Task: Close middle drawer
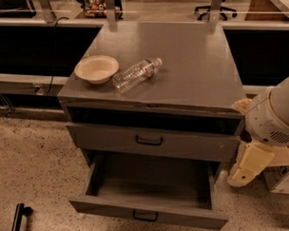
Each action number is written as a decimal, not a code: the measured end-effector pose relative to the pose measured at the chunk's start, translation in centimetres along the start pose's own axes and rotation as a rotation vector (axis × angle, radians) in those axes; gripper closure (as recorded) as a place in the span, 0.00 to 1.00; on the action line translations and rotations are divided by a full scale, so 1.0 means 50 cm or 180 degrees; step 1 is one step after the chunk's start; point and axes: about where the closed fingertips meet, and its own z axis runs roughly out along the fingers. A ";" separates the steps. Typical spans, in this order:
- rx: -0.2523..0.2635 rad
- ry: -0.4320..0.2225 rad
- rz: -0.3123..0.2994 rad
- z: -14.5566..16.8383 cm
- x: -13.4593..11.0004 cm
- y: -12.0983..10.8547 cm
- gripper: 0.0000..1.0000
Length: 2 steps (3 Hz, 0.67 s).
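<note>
The middle drawer [148, 213] is the lower of the two gray fronts. It stands pulled far out, its deep tray [151, 179] is bare inside, and a small black handle [145, 216] sits on its narrow front panel. Above it, the taller-fronted drawer [150, 142] with a like handle is pushed in. My gripper [248, 166], a cream-coloured part below the white rounded arm housing [275, 115], hangs at the cabinet's right side. It is level with the open drawer's right wall and apart from it.
A cream bowl [96, 68] and a clear plastic bottle [136, 74] lying on its side rest on the cabinet top [190, 63]. Dark shelving runs behind. A black object [17, 221] stands on the speckled floor at lower left. A white box [284, 179] sits at the right.
</note>
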 end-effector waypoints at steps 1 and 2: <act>-0.0109 0.0035 -0.0003 0.026 -0.001 -0.007 0.00; -0.0496 -0.0183 -0.0041 0.167 0.005 0.045 0.00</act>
